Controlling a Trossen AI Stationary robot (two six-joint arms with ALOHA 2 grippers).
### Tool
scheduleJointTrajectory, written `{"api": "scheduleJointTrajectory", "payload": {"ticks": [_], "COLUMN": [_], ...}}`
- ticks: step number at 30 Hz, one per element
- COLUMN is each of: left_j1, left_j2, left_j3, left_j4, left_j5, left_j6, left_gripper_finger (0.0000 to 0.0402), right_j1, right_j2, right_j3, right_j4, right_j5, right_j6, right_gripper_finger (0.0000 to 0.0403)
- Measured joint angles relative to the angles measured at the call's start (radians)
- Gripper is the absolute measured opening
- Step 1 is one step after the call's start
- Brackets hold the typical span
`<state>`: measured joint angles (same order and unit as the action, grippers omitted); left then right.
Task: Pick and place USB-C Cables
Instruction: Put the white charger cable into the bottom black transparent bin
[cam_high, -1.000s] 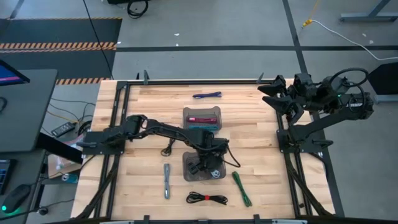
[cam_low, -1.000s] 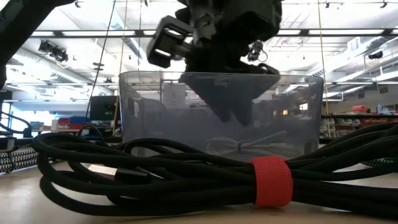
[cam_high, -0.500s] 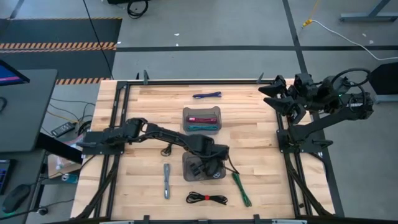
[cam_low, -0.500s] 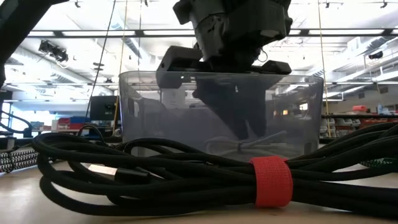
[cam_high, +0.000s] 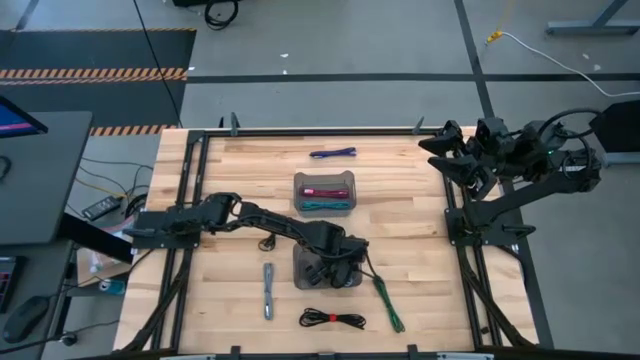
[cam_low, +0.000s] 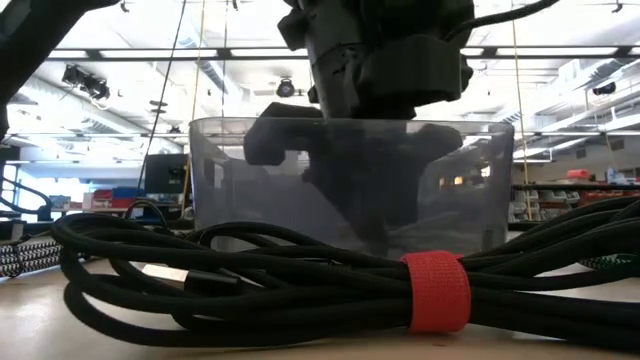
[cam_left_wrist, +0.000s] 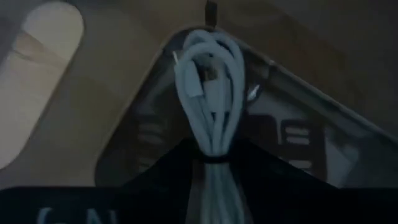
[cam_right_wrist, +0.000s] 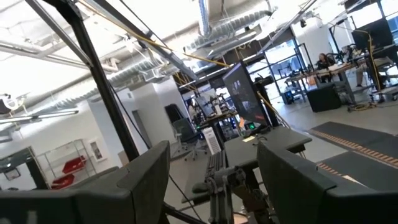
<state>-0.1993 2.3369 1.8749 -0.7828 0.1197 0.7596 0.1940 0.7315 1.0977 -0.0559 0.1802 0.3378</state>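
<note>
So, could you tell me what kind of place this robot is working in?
Probably an industrial lab or workshop: exposed ceiling ducts, hazard-striped floor marking, and desks with monitors beyond the wooden table.

The left arm stretched from the left edge of the high view toward lower centre, its gripper (cam_high: 330, 268) pointed down there and, in the low view (cam_low: 375, 190), sunk low at centre frame. The right gripper (cam_high: 450, 152) waited at upper right, fingers (cam_right_wrist: 146, 180) spread apart.
</note>
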Motion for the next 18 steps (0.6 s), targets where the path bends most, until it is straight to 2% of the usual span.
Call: {"api": "scheduleJointTrajectory", "payload": {"ticks": [6,11,18], "left_j1": [-0.002,-0.002,0.001], "left_j2": [0.004,-0.008,-0.063], "left_j3": [0.002,0.001,-0.002], "left_j4": [0.003,-0.039,-0.104], "left_j5": [-0.055,-0.111,-0.167], "left_j6": [-0.017,-0.042,-0.095], "left_gripper_finger": [0.0117,0.005,0.0048], "right_j1": [0.0,0.0,0.0], "right_j2": [-0.002,-0.007,-0.02], "right_j3": [0.0,0.0,0.0], "right_j4": [-0.001,-0.005,-0.01], "right_j5": [0.0,0.0,0.0], "right_j6": [0.0,0.0,-0.025], "right_gripper_finger": [0.0248,0.0248,0.0248]}}
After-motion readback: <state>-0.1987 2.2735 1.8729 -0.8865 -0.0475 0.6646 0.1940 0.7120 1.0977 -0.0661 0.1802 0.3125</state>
